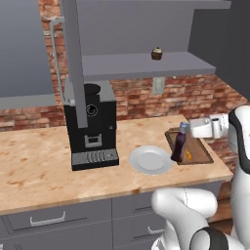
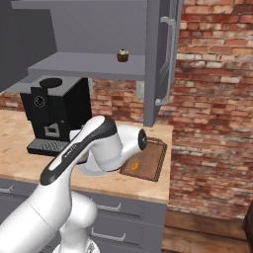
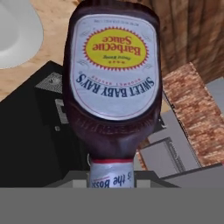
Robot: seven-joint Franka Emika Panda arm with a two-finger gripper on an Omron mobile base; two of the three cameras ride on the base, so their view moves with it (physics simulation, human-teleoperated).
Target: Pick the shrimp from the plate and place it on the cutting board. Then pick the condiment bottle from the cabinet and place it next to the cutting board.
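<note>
**One bottle in my grip, by the cutting board**

I hold the one condiment bottle [image 1: 179,145] by its neck, my gripper [image 1: 187,128] closed on it near the cap. In the left base view it hangs just right of the frame's centre, with its base low against the left edge of the cutting board [image 1: 197,151]; I cannot tell whether it touches the counter. In my hand view the bottle [image 3: 111,83] takes up the middle of the frame, upside down in the picture, its yellow and white label facing me.

One shrimp [image 1: 188,155] lies on the board, a small orange curl just right of the bottle's base. In the right base view the same shrimp [image 2: 134,165] sits near the board's [image 2: 150,160] lower left edge, below centre.

One plate [image 1: 149,160] rests on the counter [image 1: 34,166] just left of the board, near the bottle.

One black coffee machine [image 1: 91,128] stands left of centre, well apart from the board.

Above, in the upper half of the frame, the cabinet [image 1: 146,64] stands open, with one cupcake [image 1: 156,53] on its shelf. Two drawers [image 1: 53,218] with handles show along the bottom left.
</note>
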